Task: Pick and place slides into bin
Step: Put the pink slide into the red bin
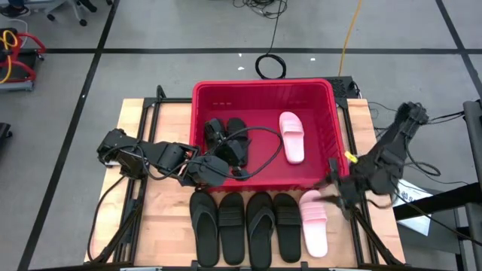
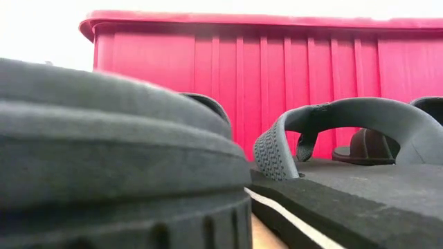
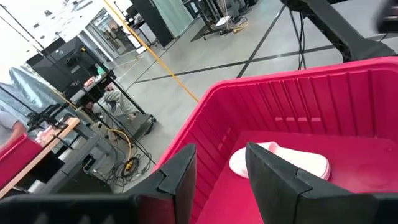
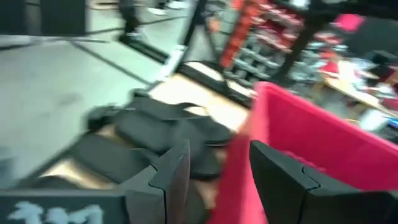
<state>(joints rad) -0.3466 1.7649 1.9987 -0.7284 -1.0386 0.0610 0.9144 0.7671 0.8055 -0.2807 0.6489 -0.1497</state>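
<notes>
I see the large red plastic rectangular bin [image 1: 327, 105] at the far middle of the pale wooden table [image 1: 158, 226], its walls ribbed with vertical grooves and its rim rolled over. Inside it lie two black rubbery slides [image 1: 228, 140] on the left side and one pale pink foam slide [image 1: 291, 136] with a wide smooth strap toward the right.

In front of the bin, a row of four black slides [image 1: 245, 226] lies side by side on the bare wood, toes pointing at the bin; from the low camera one shows a woven-textured thong strap [image 2: 273, 149] and a thick matte sole with a grooved edge. Just right of that row rests a second pale pink slide [image 1: 315, 222], matching the one in the bin.

My left gripper [image 3: 221, 177] sits at the bin's near-left corner, above the rim, its two dark angular fingers spread apart with nothing between them; past them I see the pink slide on the red floor. My right gripper [image 4: 217, 177] hovers by the bin's near-right corner, close to the pink slide on the table, fingers likewise parted and empty.
</notes>
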